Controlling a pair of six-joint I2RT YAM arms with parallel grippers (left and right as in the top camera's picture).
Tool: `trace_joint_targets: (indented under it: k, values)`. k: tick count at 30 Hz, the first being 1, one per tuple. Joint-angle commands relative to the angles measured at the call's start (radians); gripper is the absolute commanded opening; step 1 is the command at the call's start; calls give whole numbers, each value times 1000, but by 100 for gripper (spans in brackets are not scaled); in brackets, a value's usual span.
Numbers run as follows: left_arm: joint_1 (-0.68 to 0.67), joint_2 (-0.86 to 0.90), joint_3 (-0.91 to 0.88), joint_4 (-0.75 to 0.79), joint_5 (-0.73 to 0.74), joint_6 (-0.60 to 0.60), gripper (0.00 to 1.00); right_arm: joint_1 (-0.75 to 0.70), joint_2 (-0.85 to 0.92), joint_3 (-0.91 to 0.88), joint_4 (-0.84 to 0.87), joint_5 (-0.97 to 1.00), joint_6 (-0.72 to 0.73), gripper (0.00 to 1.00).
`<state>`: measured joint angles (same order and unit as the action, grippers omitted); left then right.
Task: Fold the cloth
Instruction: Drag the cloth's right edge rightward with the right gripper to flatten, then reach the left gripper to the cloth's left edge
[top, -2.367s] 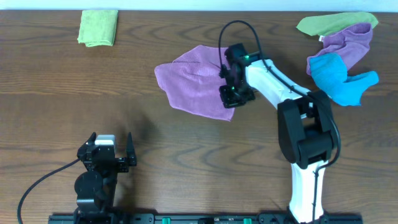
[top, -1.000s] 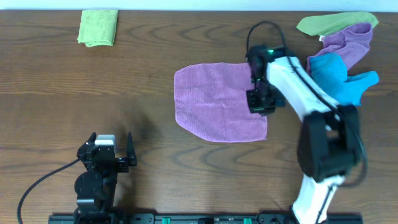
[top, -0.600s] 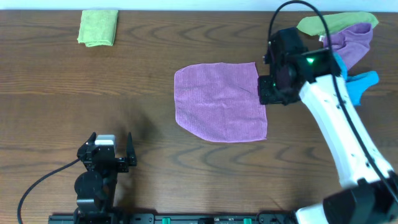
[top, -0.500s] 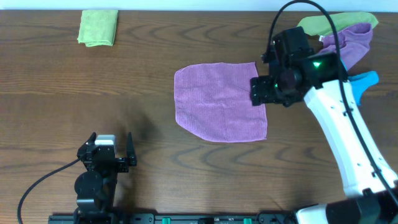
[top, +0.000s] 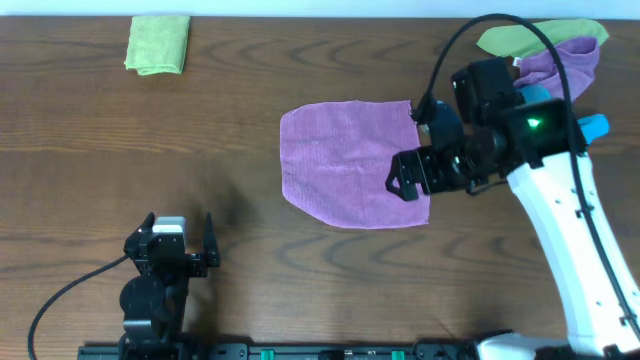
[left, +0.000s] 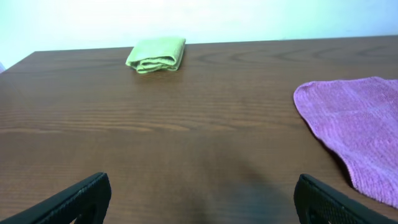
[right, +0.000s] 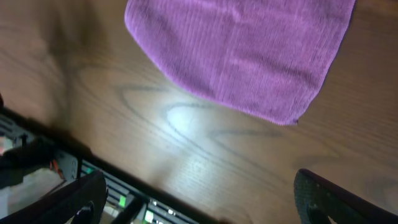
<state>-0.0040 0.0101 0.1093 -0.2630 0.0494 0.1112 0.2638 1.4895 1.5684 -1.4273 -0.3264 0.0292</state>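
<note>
The purple cloth lies spread flat in the middle of the table, also seen in the right wrist view and at the right edge of the left wrist view. My right gripper hangs above the cloth's right edge, open, with nothing between its fingers. Its fingertips are clear of the fabric. My left gripper rests near the front left of the table, open and empty, well away from the cloth.
A folded green cloth sits at the back left. A heap of green, purple and blue cloths lies at the back right, just behind my right arm. The table's front edge and base rail show below.
My right gripper has let go of the purple cloth, opened wide and lifted above the cloth's right edge. The cloth now lies flat and still. The left arm has not moved.
</note>
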Motion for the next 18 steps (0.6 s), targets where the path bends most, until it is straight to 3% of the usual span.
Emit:
trace_joint_targets:
  k: [1, 5, 7, 12, 18]
  values:
    - [-2, -6, -22, 18, 85, -75, 95, -7, -38, 2, -18, -21, -58, 96]
    - [-2, -5, -22, -16, 348, -476, 95, -8, -62, 2, -21, -18, -61, 97]
    - [-2, -5, -21, -13, 448, -595, 95, -8, -72, 2, -24, -18, -61, 97]
    - [-2, -5, -22, 44, 463, -682, 95, -8, -74, 2, -46, -18, -61, 97]
    - [-3, -5, -35, 60, 622, -695, 95, -8, -74, 2, -57, -18, -61, 97]
